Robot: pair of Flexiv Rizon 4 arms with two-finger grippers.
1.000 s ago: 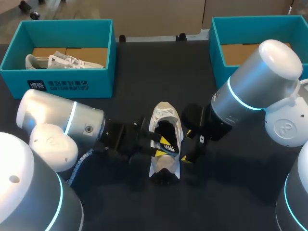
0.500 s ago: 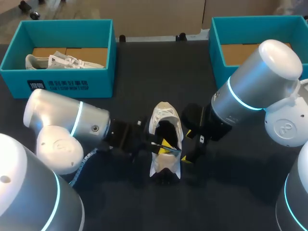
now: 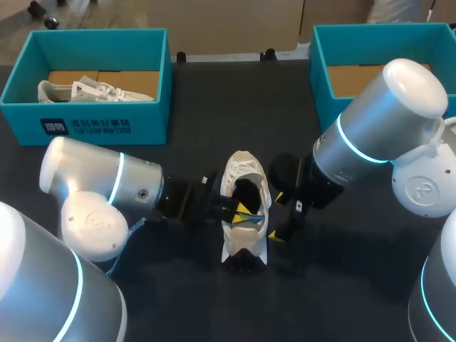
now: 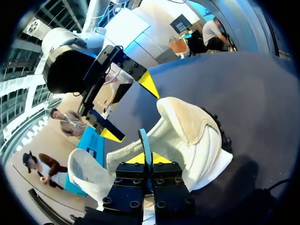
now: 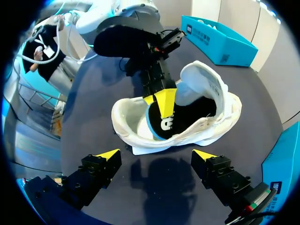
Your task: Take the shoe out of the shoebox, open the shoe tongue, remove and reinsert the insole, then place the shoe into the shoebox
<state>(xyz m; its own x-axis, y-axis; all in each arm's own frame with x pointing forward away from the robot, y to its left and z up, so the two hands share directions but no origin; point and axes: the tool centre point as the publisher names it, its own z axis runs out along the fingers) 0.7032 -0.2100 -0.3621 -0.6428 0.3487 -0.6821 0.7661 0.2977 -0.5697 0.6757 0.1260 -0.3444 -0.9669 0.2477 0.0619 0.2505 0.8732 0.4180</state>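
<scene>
One white shoe [image 3: 244, 169] lies mid-bench [image 3: 214, 92], with its insole [image 5: 187, 117] pinched at the edge by the left hand [image 3: 246, 209]. The right hand [image 5: 156, 153] gapes wide beside the shoe. Two teal boxes stand at the far corners: the right box [image 3: 320, 68], and the left box [image 3: 107, 122] holding a second shoe [image 3: 92, 90].

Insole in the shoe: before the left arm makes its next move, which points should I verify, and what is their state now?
1. Grip: left jaws shut on the insole: ok.
2. Insole out of the shoe: not ok, it lies mostly inside.
3. Shoe rests on the table, opening upward: ok.
4. Clearance: right jaws open, apart from the shoe: ok.
5. Space in the right shoebox: cannot tell, the right arm hides part.
</scene>
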